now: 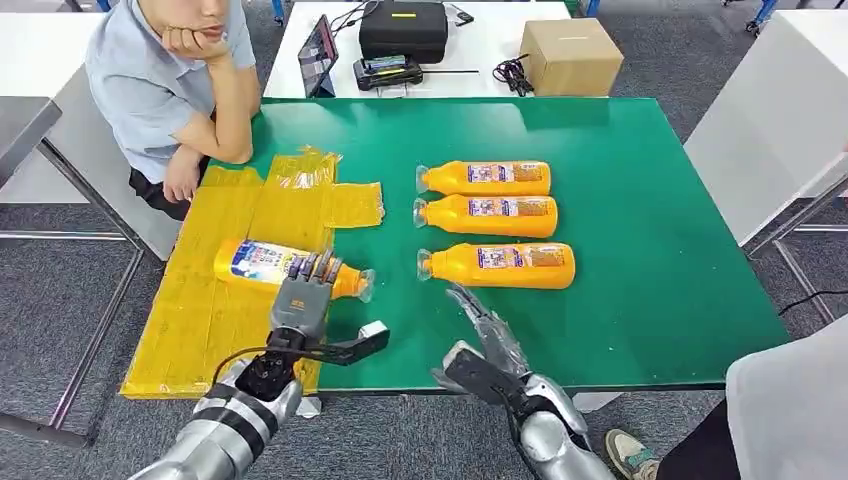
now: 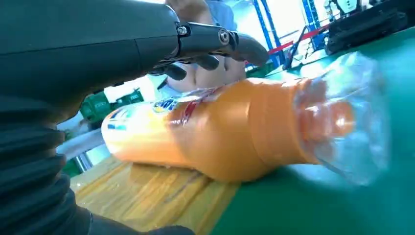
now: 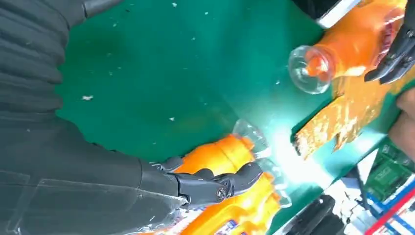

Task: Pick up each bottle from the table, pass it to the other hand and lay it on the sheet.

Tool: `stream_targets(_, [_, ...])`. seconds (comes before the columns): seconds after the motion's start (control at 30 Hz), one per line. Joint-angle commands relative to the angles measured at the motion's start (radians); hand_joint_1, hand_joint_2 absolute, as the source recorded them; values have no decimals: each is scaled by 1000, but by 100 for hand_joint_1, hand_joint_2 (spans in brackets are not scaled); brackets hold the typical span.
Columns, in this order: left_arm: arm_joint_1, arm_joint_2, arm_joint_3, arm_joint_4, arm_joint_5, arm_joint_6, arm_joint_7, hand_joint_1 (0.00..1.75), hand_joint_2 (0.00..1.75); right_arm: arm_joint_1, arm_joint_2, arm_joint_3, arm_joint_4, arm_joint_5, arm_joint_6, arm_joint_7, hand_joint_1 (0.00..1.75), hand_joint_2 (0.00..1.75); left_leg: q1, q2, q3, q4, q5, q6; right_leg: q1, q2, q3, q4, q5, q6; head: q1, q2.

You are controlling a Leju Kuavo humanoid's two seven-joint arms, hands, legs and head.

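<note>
Both arms are silver with dark bands near the wrists. The left robot hand (image 1: 303, 300) has a grey back, dark fingers and a thick thumb; a black cable loops at its wrist. The right robot hand (image 1: 488, 340) is grey and black, behind a ribbed dark cover.

Glossy plastic bottle (image 1: 290, 268), crinkled shiny sheet (image 1: 230, 290), smooth table (image 1: 640, 260)

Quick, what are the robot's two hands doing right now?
Left hand: fingers lie over the bottle on the yellow sheet; it is open and not gripping.
Right hand: open, holding nothing.
</note>
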Motion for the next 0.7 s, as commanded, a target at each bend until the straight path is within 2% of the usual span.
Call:
stream_targets(0.03, [216, 20, -17, -401, 46, 80, -66, 0, 175, 83, -36, -31, -150, 265, -211, 24, 0, 175, 1, 1, 1, 1, -2, -2, 1, 1, 1, 0, -2, -2, 0, 0])
stream_targets(0.1, [270, 15, -1, -487, 130, 132, -133, 0, 175, 103, -60, -24, -196, 375, -276, 54, 0, 175, 1, 1, -1, 1, -2, -1, 1, 1, -1, 0, -1, -2, 0, 0])
stream_targets(0.2, [340, 12, 23, -580, 132, 198, -162, 0, 175, 127, -89, -35, -236, 442, -307, 87, 0, 175, 1, 1, -1, 1, -2, -1, 1, 1, -1, 0, -2, -2, 0, 0])
stream_targets(0.37, [360, 12, 26, -601, 129, 203, -165, 0, 175, 135, -96, -40, -245, 440, -307, 86, 0, 175, 1, 1, -1, 1, -3, -2, 1, 1, -2, 0, -1, -2, 0, 0])
stream_targets(0.57, [501, -79, 102, -795, 247, 224, -387, 0, 175, 153, -157, -87, -222, 615, -401, 173, 0, 175, 1, 1, -2, 1, -3, -1, 1, 0, -2, 0, -1, -2, 0, 0])
stream_targets(0.63, [512, -127, 128, -759, 448, 224, -546, 0, 175, 120, -184, -119, -160, 636, -398, 194, 0, 175, 1, 1, -1, 1, -3, -1, 1, 0, -1, -1, -2, -1, 0, 0])
stream_targets(0.7, [509, -134, 111, -757, 617, 224, -635, 0, 175, 80, -197, -141, -92, 641, -386, 194, 0, 175, 1, 2, 0, 0, -3, -1, 1, 1, 0, -2, -1, -1, 0, 0])
